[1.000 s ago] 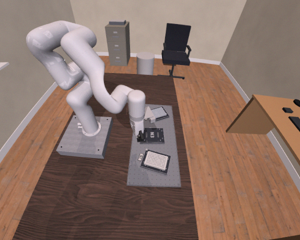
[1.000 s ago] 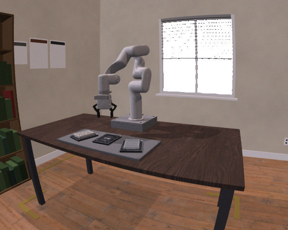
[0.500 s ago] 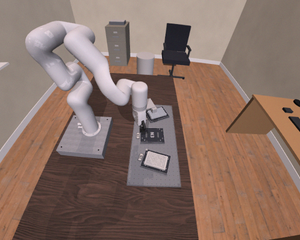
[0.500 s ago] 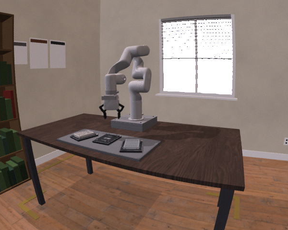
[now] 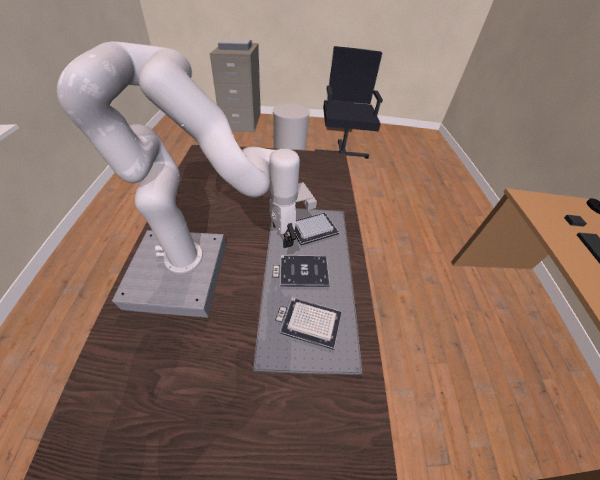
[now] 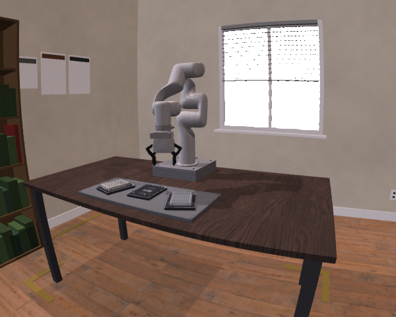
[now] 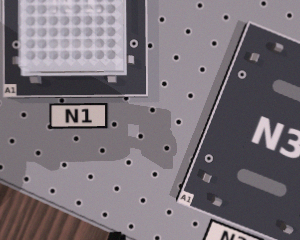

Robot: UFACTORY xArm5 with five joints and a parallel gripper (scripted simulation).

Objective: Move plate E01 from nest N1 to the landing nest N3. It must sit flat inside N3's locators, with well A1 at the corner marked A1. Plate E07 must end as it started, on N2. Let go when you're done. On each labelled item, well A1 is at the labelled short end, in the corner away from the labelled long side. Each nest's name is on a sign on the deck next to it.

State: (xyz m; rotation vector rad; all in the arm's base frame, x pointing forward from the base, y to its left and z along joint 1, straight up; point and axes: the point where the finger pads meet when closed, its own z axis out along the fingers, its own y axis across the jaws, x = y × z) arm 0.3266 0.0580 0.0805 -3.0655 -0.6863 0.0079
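Note:
Plate E01 [image 5: 316, 227] is a clear well plate sitting in nest N1; the wrist view shows it [image 7: 72, 37] at the top left, above the N1 sign [image 7: 78, 116]. Nest N3 [image 5: 304, 270] is an empty black nest in the middle of the grey deck; in the wrist view it [image 7: 260, 135] lies at the right, with its A1 mark [image 7: 185, 198] at the near corner. Plate E07 [image 5: 310, 322] sits on nest N2 at the near end. My gripper [image 5: 289, 240] is open and empty, hovering above the deck between N1 and N3, beside plate E01's edge; the exterior view also shows it [image 6: 163, 160].
The grey perforated deck [image 5: 307, 294] lies on a dark wooden table. The arm's grey base block [image 5: 171, 273] stands left of the deck. Small nest signs [image 5: 275, 271] sit on the deck's left side. N3 has small raised locators around its edge.

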